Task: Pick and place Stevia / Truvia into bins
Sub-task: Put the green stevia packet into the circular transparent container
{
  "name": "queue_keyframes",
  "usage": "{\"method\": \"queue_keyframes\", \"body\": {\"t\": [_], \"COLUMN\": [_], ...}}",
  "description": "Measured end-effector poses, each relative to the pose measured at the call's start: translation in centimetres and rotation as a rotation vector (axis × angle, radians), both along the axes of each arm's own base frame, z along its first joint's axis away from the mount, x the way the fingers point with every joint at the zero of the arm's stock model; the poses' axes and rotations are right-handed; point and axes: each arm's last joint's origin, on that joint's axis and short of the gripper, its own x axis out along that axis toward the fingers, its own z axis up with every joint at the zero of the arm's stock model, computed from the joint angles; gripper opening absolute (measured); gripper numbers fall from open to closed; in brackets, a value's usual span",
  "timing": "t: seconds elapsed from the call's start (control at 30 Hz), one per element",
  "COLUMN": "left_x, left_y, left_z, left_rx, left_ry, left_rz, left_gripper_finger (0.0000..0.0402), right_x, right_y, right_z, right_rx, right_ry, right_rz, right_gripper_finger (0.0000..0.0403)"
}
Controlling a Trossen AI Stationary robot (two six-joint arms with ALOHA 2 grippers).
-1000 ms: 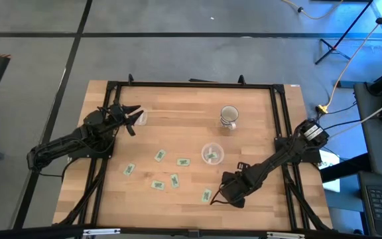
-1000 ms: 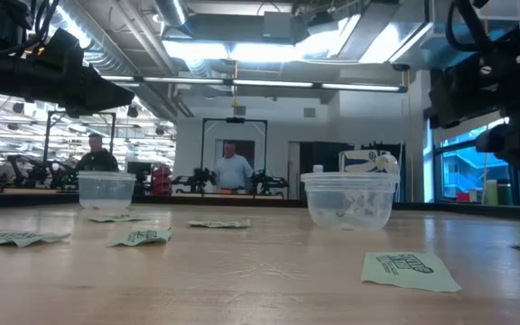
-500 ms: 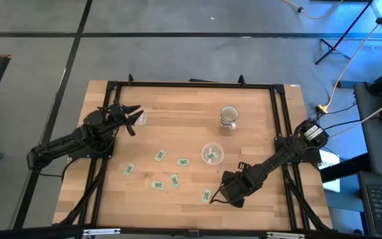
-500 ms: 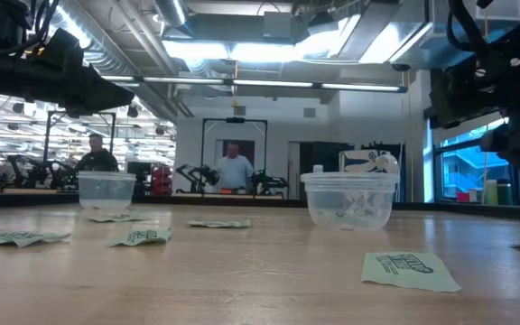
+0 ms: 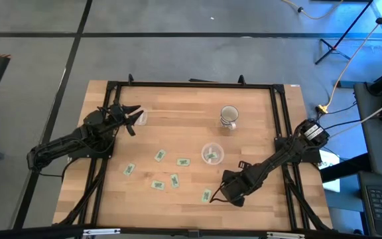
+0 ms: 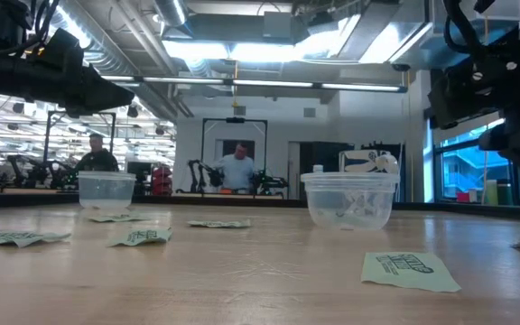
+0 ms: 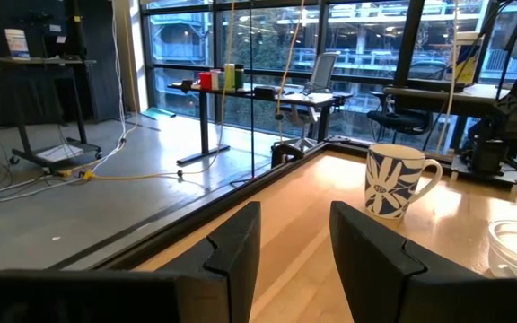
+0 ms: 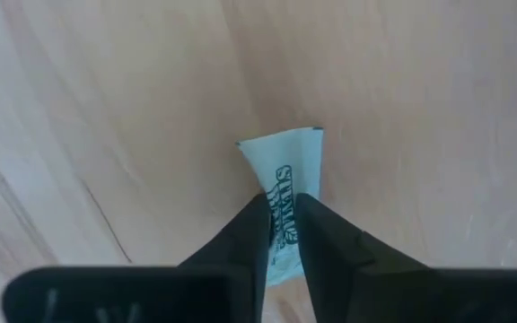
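Note:
Several pale green Stevia sachets (image 5: 160, 155) lie flat on the wooden table. My right gripper (image 5: 212, 197) stands near the table's near edge, pointing down, shut on one sachet (image 8: 282, 170). One clear bin (image 5: 212, 154) stands at mid-table with sachets inside. A second clear bin (image 5: 142, 117) stands at the far left. My left gripper (image 5: 134, 116) hangs level and open beside that bin, nothing between its fingers (image 7: 232, 251). My right gripper pinches the sachet between its two fingers (image 8: 257, 229), which come from above and point down. They squeeze its two long edges, so the paper narrows at the printed part (image 8: 283, 202). Its free end (image 8: 282, 144) lies on the table.
A white mug with dark markings (image 5: 229, 117) stands at the far side, right of centre. A black frame (image 5: 191, 85) runs around the tabletop. In the low view, one sachet (image 6: 411, 269) lies close to the near edge. People stand in the room beyond.
My right gripper has drawn its fingers together on the sachet without shifting over the table. In the low view, the sachet at the right edge now has one end raised off the wood.

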Motion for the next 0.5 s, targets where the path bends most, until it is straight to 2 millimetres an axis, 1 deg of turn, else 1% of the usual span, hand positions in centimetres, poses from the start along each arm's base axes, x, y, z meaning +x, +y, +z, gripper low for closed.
{"method": "queue_keyframes", "body": {"t": [0.1, 0.27, 0.37, 0.5], "left_x": [0.0, 0.0, 0.0, 0.0], "left_y": [0.0, 0.0, 0.0, 0.0], "left_z": [0.0, 0.0, 0.1, 0.1], "left_rx": [0.000, 0.001, 0.003, 0.007], "left_ry": [0.000, -0.001, -0.005, -0.014], "left_rz": [-0.001, 0.000, 0.000, -0.001], "left_gripper_finger": [0.0130, 0.0130, 0.0130, 0.0130], "right_x": [0.1, 1.4, 2.8, 4.8], "right_y": [-0.1, -0.6, -1.2, -2.9], "right_z": [0.8, 3.5, 5.5, 8.1], "right_rx": [-0.007, -0.058, -0.122, -0.206], "right_ry": [0.005, 0.012, -0.043, -0.112], "right_rz": [0.003, 0.051, 0.096, 0.098], "right_gripper_finger": [0.0053, 0.0049, 0.0049, 0.0048]}}
